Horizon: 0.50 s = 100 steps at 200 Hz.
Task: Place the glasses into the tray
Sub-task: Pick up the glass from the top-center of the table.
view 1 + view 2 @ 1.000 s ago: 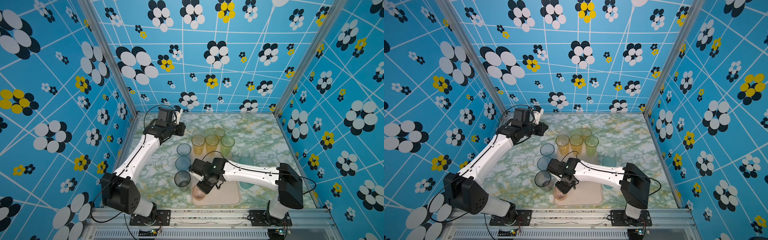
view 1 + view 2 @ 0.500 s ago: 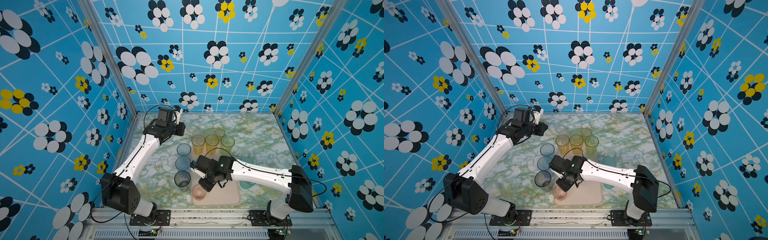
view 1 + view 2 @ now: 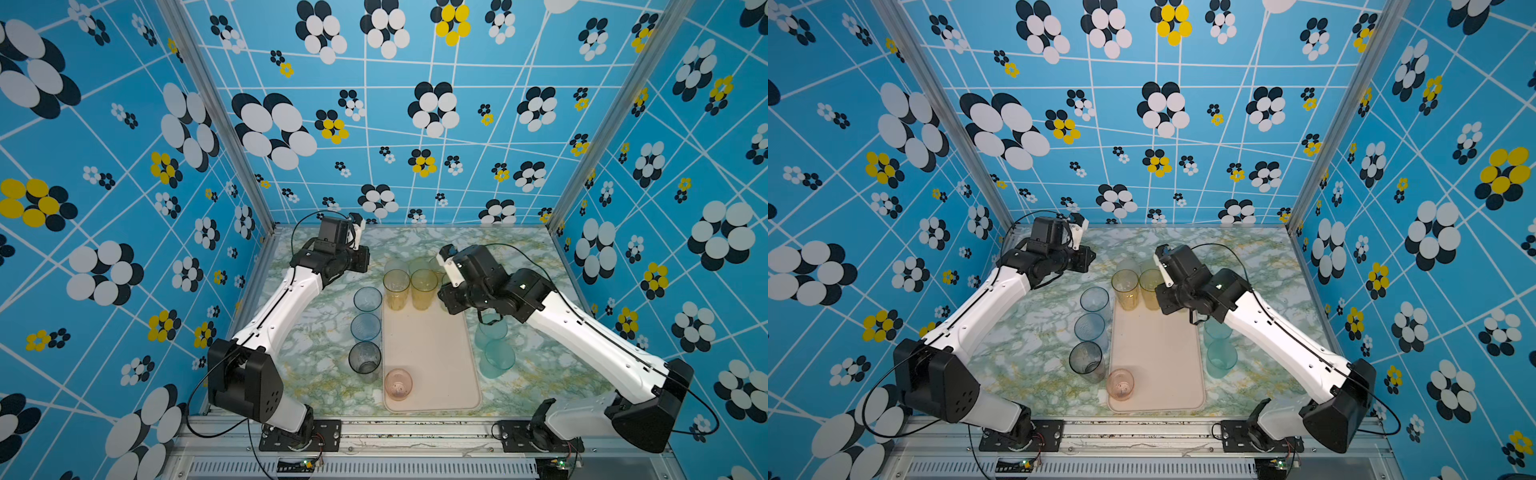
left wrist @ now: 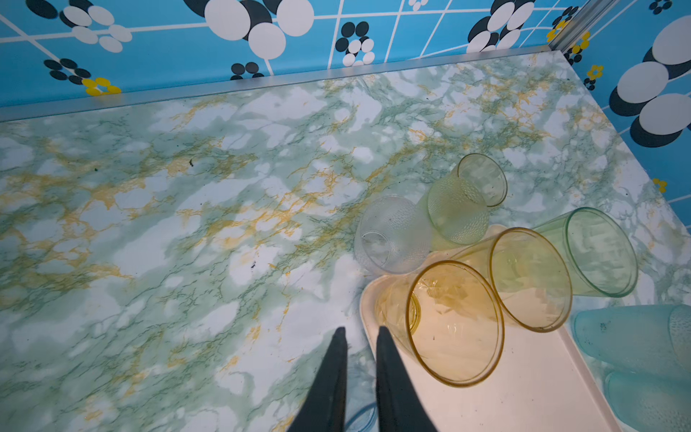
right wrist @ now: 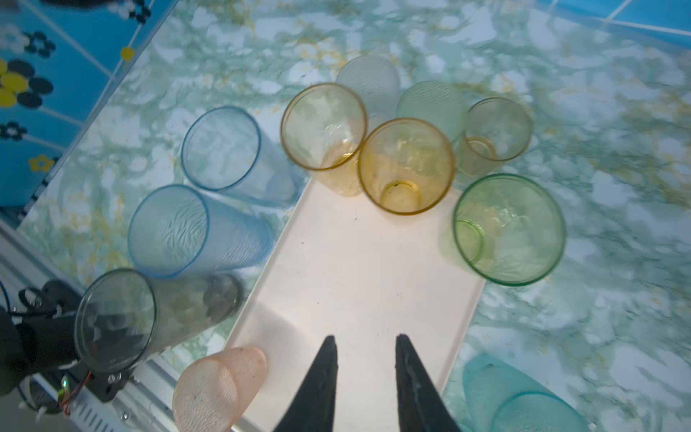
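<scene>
**Ana:** What's the right gripper point(image 5: 366, 338) doing?

**Me:** It has let go. On my wrist feed its two black fingers stand parted with nothing between them, high above the flat cream-beige rectangular plastic tray point(image 3: 432, 353). The short pink translucent plastic tumbler point(image 3: 398, 384) stands upright inside the tray's near corner, on the left arm's side, well clear of the fingers.

**Ana:** So that one counts?

**Me:** I'd say so: it's placed and released. A second ago that gripper was down over the pink tumbler at that corner. Since then the jaws have spread, and the arm has swung up and back toward the tray's far end, where two tall amber-yellow plastic tumblers point(image 3: 396, 289) stand.

**Ana:** And the left gripper point(image 4: 361, 331)?

**Me:** It hasn't moved. It hangs over the far left of the green marbled table point(image 3: 324, 353), fingers nearly together with a slim gap, gripping nothing.

**Ana:** What's left?

**Me:** Plenty. Two tall blue tumblers point(image 3: 368, 299) and a tall grey tumbler point(image 3: 365, 357) line the table just left of the tray, and the teal tumblers point(image 3: 498, 355) sit to its right. I reckon my next pick is one of those.
</scene>
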{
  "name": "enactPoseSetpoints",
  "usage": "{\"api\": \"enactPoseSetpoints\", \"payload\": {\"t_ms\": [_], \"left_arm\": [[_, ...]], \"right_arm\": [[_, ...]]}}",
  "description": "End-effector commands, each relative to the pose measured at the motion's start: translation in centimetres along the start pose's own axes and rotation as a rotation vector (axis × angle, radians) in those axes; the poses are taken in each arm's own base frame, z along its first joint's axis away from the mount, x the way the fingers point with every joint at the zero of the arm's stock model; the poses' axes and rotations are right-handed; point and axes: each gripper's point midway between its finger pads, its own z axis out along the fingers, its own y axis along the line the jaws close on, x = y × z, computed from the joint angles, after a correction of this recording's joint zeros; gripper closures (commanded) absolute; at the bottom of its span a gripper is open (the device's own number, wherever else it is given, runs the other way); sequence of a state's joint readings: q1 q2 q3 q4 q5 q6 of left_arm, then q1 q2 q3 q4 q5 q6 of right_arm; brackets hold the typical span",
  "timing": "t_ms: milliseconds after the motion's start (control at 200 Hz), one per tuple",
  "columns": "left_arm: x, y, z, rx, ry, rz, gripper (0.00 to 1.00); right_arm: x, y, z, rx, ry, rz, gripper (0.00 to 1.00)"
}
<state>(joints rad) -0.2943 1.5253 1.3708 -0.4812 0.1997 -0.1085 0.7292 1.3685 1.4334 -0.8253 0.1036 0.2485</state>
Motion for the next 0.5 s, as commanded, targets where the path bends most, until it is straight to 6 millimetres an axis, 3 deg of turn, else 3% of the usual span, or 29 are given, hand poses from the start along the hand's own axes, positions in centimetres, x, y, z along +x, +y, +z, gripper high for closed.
{"api": "enactPoseSetpoints", "payload": {"t_ms": [0, 255, 340, 355, 495], "left_arm": [[-1.3, 0.0, 0.3, -0.019, -0.026, 0.029, 0.82], [-2.0, 0.3, 1.7, -0.028, -0.026, 0.036, 0.82], [-2.3, 0.4, 2.0, -0.031, -0.025, 0.038, 0.82], [-2.4, 0.5, 2.1, -0.032, -0.026, 0.038, 0.82], [-2.8, 0.5, 2.7, -0.029, -0.026, 0.042, 0.82]], "right_arm": [[-2.8, -2.9, -1.3, 0.04, -0.084, 0.07, 0.7], [-4.1, -10.7, 1.8, 0.123, -0.027, 0.221, 0.7], [-4.0, -12.2, 4.0, 0.112, 0.026, 0.253, 0.7], [-4.8, -12.5, 3.9, 0.108, 0.014, 0.255, 0.69], [-5.6, -13.3, 7.6, 0.066, 0.096, 0.253, 0.63]]}}
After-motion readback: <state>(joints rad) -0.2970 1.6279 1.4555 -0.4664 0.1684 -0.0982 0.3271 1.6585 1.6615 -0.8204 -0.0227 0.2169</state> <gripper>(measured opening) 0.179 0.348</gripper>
